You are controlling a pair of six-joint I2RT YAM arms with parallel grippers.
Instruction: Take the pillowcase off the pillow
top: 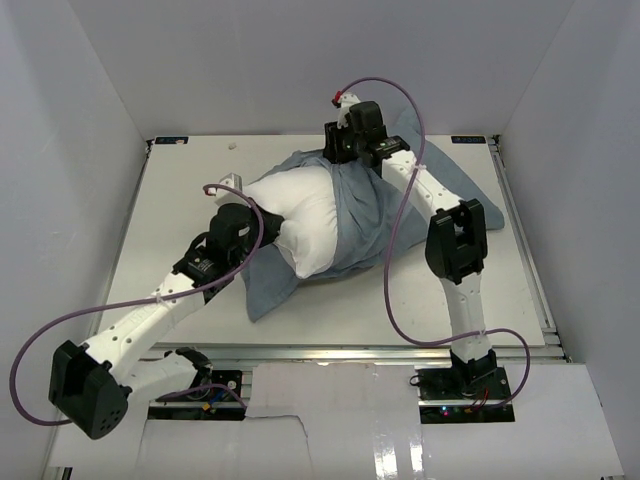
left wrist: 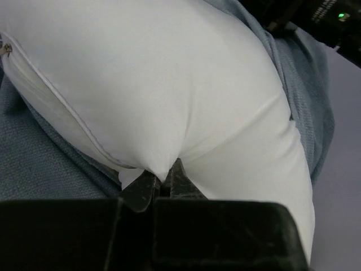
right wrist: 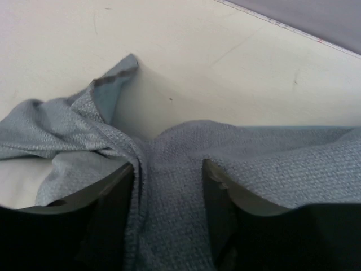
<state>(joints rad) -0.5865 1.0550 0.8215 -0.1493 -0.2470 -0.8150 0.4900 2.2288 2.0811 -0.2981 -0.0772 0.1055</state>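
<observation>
The white pillow [top: 300,215] lies mid-table, its left half bare and its right half still inside the grey-blue pillowcase [top: 365,215], which trails out beneath it toward the front left. My left gripper [top: 262,222] is at the pillow's bare left end. In the left wrist view this gripper [left wrist: 165,178] is shut, pinching a fold of the pillow [left wrist: 169,73], with the pillowcase [left wrist: 39,164] underneath. My right gripper [top: 342,160] is at the pillowcase's far edge. In the right wrist view its jaws [right wrist: 168,169] stand apart with bunched pillowcase [right wrist: 271,158] lying loosely between them.
The white table [top: 180,200] is boxed in by white walls at the left, back and right. A metal rail [top: 525,250] runs along its right edge. Purple cables loop from both arms. Bare tabletop [right wrist: 197,62] lies beyond the right gripper.
</observation>
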